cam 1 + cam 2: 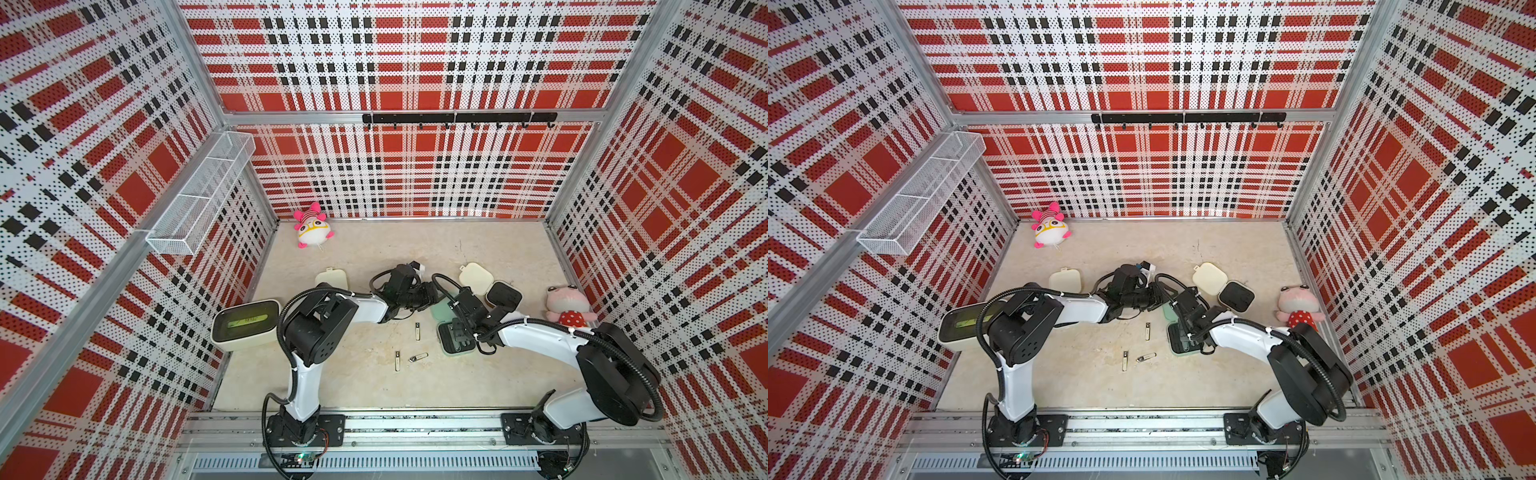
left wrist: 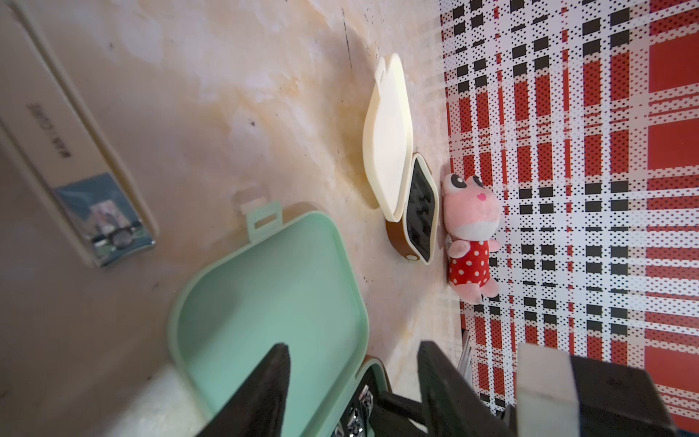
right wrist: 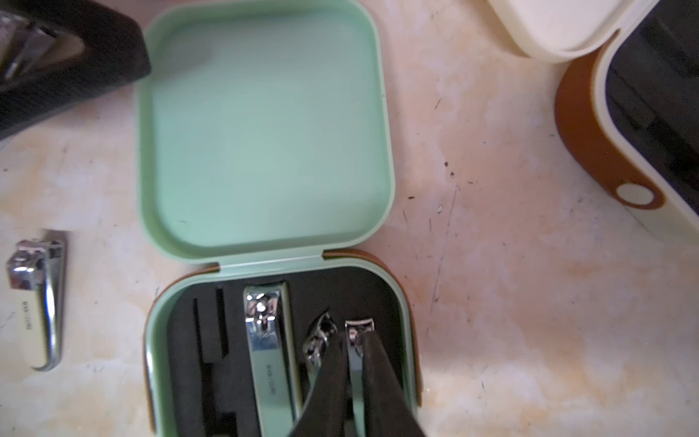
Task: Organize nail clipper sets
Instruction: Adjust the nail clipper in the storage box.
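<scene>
Right gripper (image 3: 353, 363) clamps a small clipper (image 3: 357, 340) in the open mint green case (image 3: 264, 132), mid-worktop toward the right edge. Left gripper (image 2: 113, 212) hovers empty beside it.

Both arms reach inward from their front rail mounts, elbows raised. Left gripper (image 1: 430, 293) points sideways toward the right arm, its jaws part open. Right gripper (image 3: 353, 355) angles downward, fingers (image 3: 382, 386) pinched together on a thin metal piece.

Plaid walls (image 1: 407, 62), beige marbled floor (image 1: 415, 249)
</scene>
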Controlling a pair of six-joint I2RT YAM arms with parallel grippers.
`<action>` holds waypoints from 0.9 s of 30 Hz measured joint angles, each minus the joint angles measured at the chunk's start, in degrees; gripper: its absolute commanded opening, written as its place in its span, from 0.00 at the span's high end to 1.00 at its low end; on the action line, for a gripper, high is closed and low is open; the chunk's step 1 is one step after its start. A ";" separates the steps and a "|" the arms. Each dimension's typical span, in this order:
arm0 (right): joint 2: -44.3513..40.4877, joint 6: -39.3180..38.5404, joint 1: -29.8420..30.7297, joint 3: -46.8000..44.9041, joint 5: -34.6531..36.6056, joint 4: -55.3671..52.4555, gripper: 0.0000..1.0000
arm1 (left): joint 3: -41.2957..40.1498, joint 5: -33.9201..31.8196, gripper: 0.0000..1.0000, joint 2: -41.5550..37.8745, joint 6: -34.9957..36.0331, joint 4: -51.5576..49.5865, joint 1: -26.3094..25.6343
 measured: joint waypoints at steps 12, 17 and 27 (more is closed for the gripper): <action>-2.82 -0.20 0.00 -1.51 -5.79 0.39 0.90 | 0.00 0.00 0.41 0.00 0.31 -0.02 0.50; -2.82 -0.15 0.00 -1.90 -6.43 0.39 0.90 | 0.00 0.00 0.41 0.00 0.33 -0.02 0.55; -2.71 0.55 0.00 -3.10 -5.46 0.31 0.90 | -0.04 0.00 0.41 0.00 0.92 -0.04 0.55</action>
